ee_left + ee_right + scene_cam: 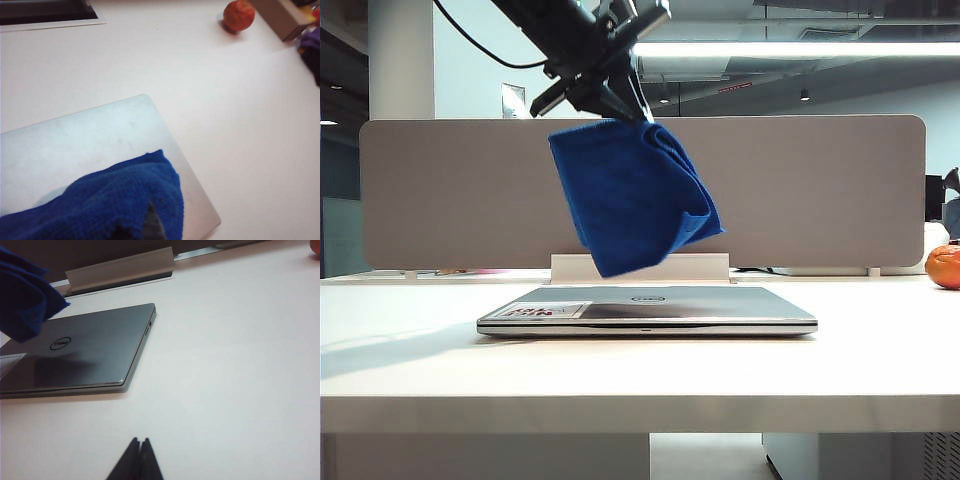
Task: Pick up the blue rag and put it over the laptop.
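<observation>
Blue rag [635, 195] hangs pinched beneath the left gripper [620, 108] (above the laptop [647, 309]); right gripper [139, 442] pressed together.

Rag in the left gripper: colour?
Royal blue rag, hanging from the left gripper; clearest in the exterior view.

White table [420, 370]: closed silver-grey laptop [650, 310] lying flat near its middle, lid logo and white sticker up; orange-red round fruit [943, 266] well apart, at the right edge.
</observation>
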Tool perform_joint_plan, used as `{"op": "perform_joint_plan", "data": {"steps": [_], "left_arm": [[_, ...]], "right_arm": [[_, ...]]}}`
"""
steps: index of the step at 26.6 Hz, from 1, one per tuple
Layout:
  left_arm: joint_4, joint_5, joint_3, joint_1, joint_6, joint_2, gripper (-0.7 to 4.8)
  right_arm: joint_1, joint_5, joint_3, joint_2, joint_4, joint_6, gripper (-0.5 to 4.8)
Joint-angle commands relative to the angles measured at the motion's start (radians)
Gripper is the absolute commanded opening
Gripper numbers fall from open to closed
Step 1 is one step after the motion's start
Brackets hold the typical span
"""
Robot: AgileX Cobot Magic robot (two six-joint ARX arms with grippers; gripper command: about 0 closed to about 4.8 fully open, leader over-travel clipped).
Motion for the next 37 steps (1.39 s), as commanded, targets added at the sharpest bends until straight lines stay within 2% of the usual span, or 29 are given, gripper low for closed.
{"op": "perform_joint_plan", "data": {"steps": [1,5,8,11,16,21,25,29,30,33,37], "left_arm": [[0.063,-0.014,0.005,-0.001,0.044,0.026,-0.06],[0.11,-0.024,0.006,-0.001,0.045,0.069,-0.06],[0.106,-0.063,0.018,-0.002,0.109,0.098,-0.06],[0.106,-0.115,0.019,-0.002,0.116,0.121,-0.06],[0.096,-0.122,0.019,-0.002,0.115,0.154,-0.06],[0.012,-0.121,0.019,-0.003,0.115,0.186,-0.06],[-0.134,-0.12,0.019,-0.003,0.115,0.23,-0.06],[-0.211,-0.103,0.019,-0.003,0.115,0.232,-0.01],[-0.22,-0.088,0.019,-0.003,0.114,0.232,0.08],[-0.268,-0.027,0.019,-0.003,0.104,0.232,1.62],[-0.343,-0.018,0.028,-0.003,0.104,0.23,1.65]], "right_arm": [[0.001,-0.001,-0.004,-0.002,0.013,0.0,-0.05],[0.001,-0.001,-0.004,-0.002,0.013,0.0,-0.05],[0.001,-0.001,-0.004,-0.002,0.013,0.0,-0.05],[0.001,-0.001,-0.004,-0.002,0.013,0.0,-0.05],[0.0,-0.001,-0.004,-0.002,0.012,0.0,-0.05],[0.0,0.0,-0.004,-0.002,0.011,0.0,-0.05],[0.001,-0.001,-0.004,-0.002,0.01,0.0,-0.05],[0.001,0.0,-0.004,-0.002,0.01,0.0,-0.05],[0.001,-0.001,-0.004,-0.002,0.01,0.0,-0.05],[0.001,-0.001,-0.004,-0.002,0.01,0.0,-0.05],[0.001,-0.001,-0.004,-0.002,0.01,0.0,-0.05]]}}
